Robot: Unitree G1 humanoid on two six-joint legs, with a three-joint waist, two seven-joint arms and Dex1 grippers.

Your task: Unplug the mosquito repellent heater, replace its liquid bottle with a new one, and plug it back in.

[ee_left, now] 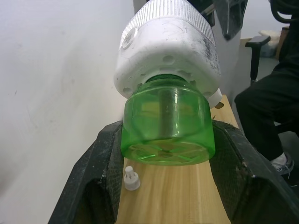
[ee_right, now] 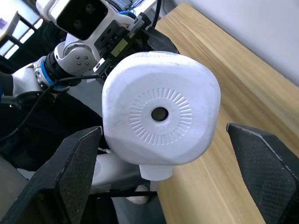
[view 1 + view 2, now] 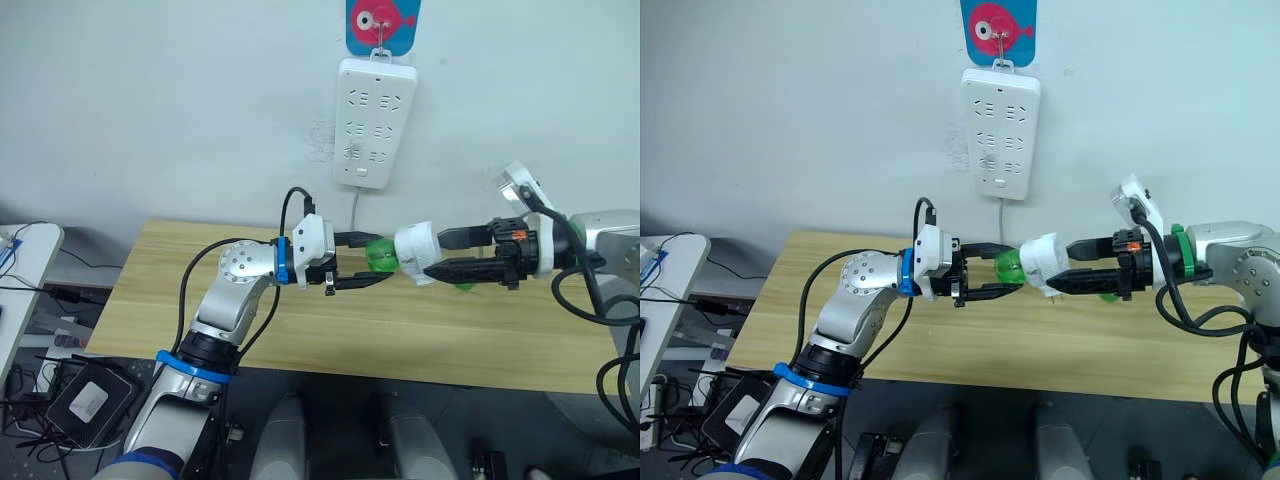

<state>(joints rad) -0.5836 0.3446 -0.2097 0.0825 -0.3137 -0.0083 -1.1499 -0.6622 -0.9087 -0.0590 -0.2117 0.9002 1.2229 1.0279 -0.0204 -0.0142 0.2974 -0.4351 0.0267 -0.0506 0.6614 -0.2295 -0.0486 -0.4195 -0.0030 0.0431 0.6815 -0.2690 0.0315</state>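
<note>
The mosquito repellent heater (image 2: 159, 112), a rounded white unit, hangs in the air above the wooden table (image 3: 300, 330) between my two grippers. My right gripper (image 3: 433, 254) is shut on it, one finger on each side. A green liquid bottle (image 1: 166, 121) sticks out of the heater's socket toward my left arm. My left gripper (image 3: 372, 260) is shut on that bottle, its fingers (image 1: 100, 172) pressed against both sides. The heater is unplugged, well below the wall sockets.
A white power strip (image 3: 375, 120) hangs on the wall above the table, its cord running down. Another green bottle (image 3: 465, 285) sits on the table under my right gripper. A small white cap (image 1: 131, 179) lies on the wood. A person in black (image 1: 266, 102) sits beyond the table.
</note>
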